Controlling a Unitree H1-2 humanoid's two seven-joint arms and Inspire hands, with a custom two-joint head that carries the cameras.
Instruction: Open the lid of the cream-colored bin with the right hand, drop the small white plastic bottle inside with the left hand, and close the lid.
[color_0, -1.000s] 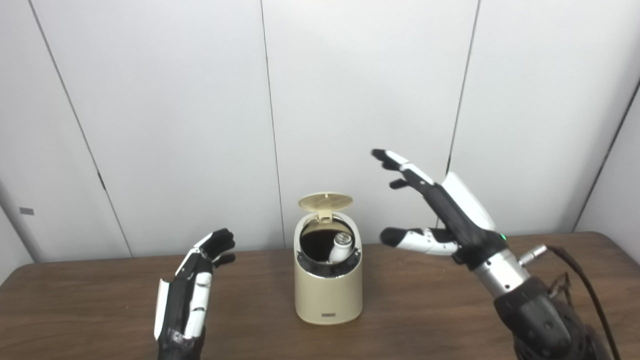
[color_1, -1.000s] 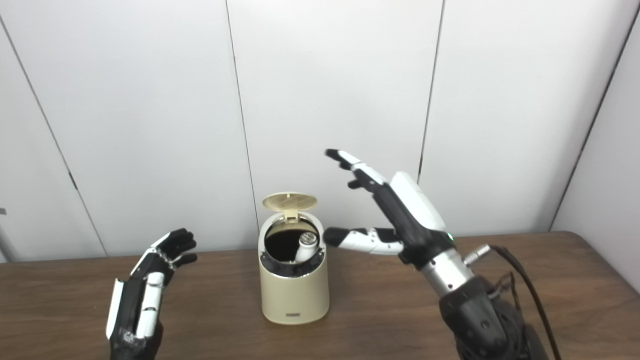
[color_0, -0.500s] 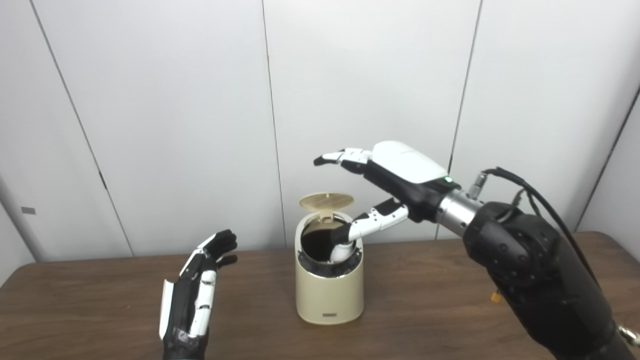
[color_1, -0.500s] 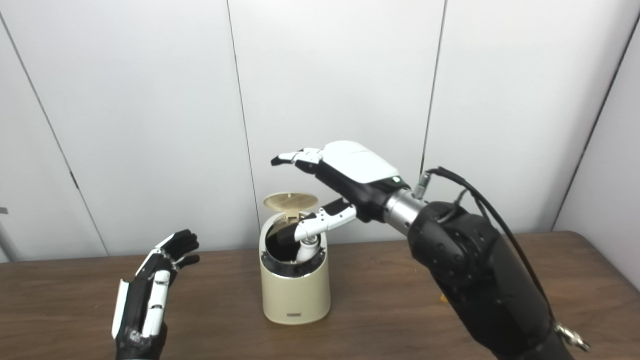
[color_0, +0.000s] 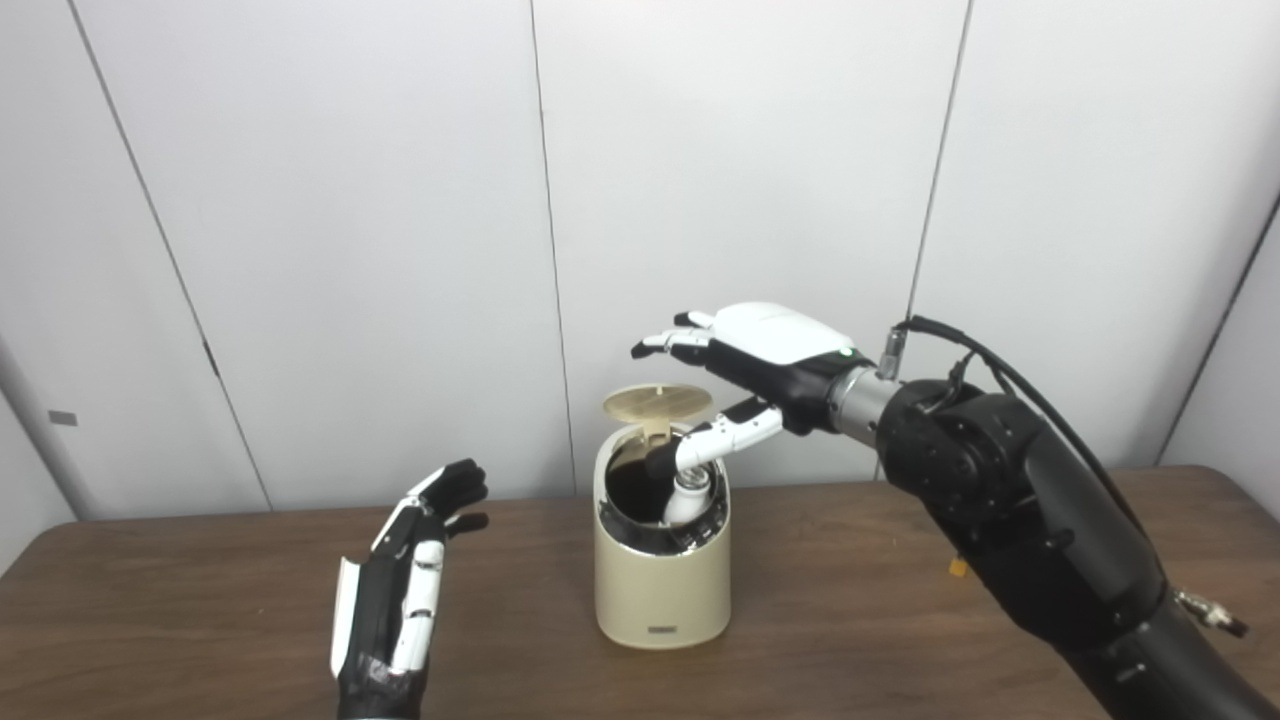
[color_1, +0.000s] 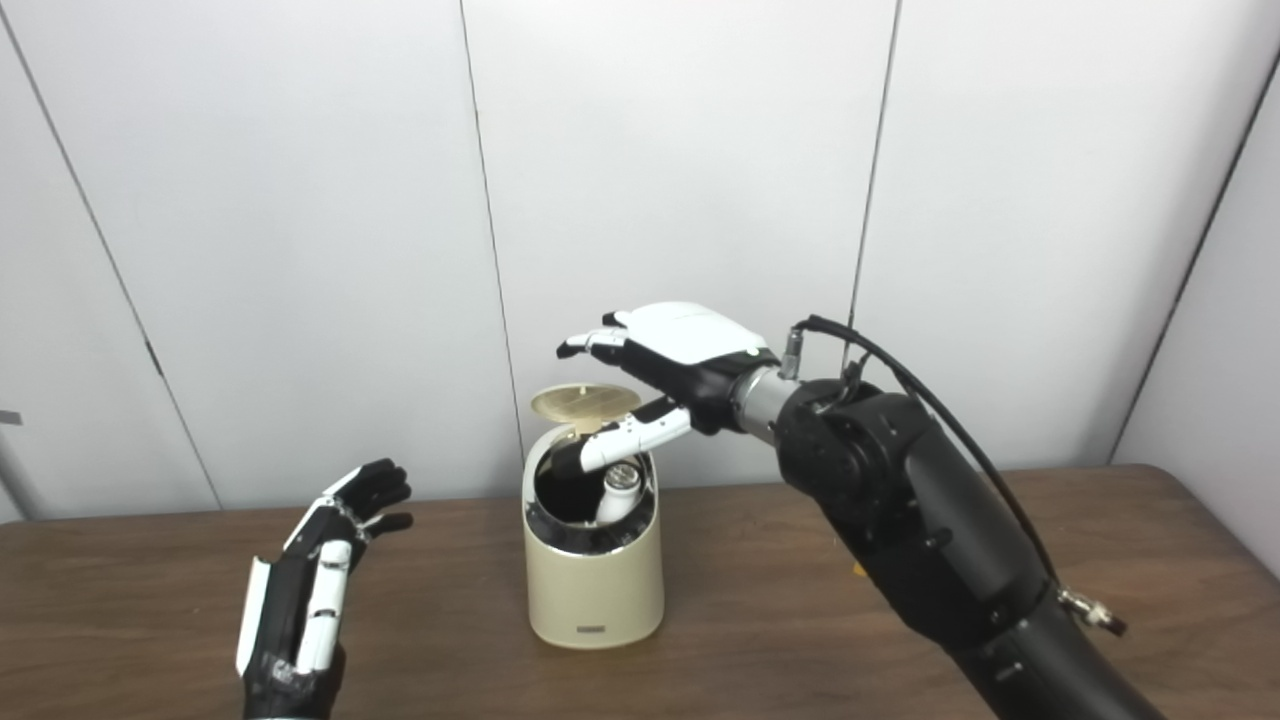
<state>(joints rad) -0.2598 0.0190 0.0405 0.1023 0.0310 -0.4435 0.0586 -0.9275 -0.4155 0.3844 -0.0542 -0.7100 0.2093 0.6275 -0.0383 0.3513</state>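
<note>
The cream-colored bin (color_0: 661, 575) stands mid-table with its round lid (color_0: 656, 403) tipped up at the back. The small white plastic bottle (color_0: 688, 496) leans inside the dark opening, its neck showing at the right rim. My right hand (color_0: 760, 360) hovers palm-down just above the raised lid, fingers spread and holding nothing; its thumb reaches down over the opening, close to the bottle's top. My left hand (color_0: 400, 590) is half open, fingers together and bent, raised over the table left of the bin and apart from it.
The brown wooden table (color_0: 900, 640) runs across the view, its back edge against white wall panels (color_0: 300, 200). A black cable (color_0: 1020, 370) loops off the right wrist. A small orange speck (color_0: 957, 567) lies on the table behind the right forearm.
My right hand swung from the right of the bin, fingers pointing up, to palm-down above the lid, then dropped lower. The left hand barely moved. The camera shifted slightly.
</note>
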